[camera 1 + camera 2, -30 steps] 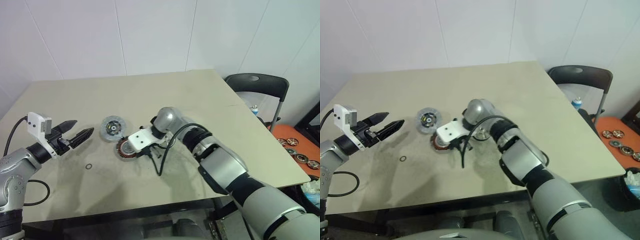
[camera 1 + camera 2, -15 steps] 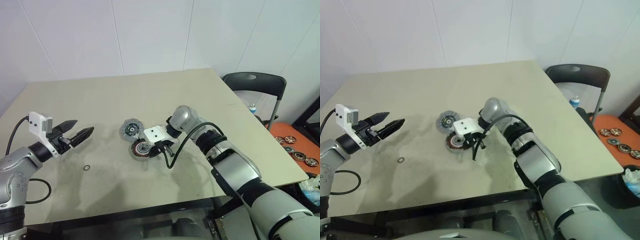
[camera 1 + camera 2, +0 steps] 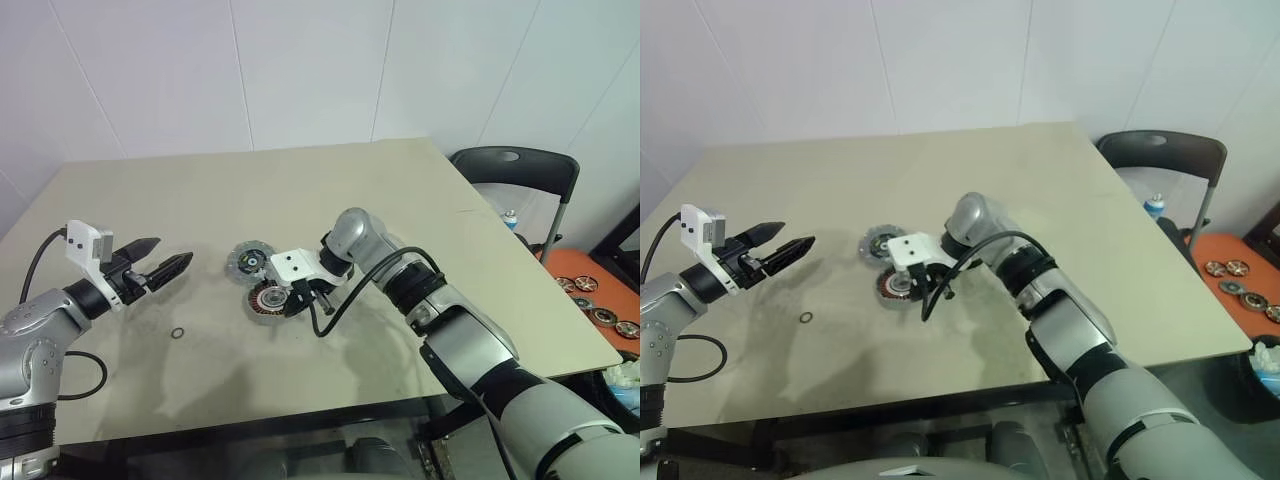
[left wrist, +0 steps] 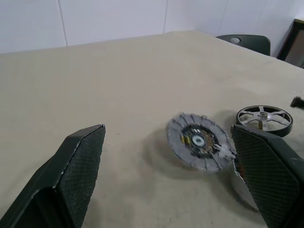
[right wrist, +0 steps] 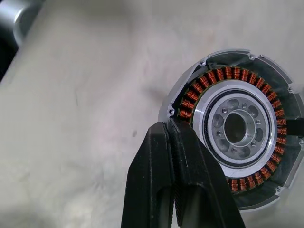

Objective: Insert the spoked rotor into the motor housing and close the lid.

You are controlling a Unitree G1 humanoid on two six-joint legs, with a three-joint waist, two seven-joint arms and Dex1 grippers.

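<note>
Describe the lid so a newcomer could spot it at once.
On the beige table, near the middle, three round parts cluster. The lid is the flat silver-grey disc with radial slots and a dark centre, beside the copper-wound motor housing, unlike the spoked rotor.

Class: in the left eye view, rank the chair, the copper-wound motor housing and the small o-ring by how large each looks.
1. Chair
2. Motor housing
3. O-ring

The chair stands farther back, so it is truly largest too.

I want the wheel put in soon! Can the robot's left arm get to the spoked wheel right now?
Probably not right now. The left gripper is open, but the spoked rotor lies under the right arm, which is in the way. The lid and motor housing sit nearer, so it would reach past them.
</note>
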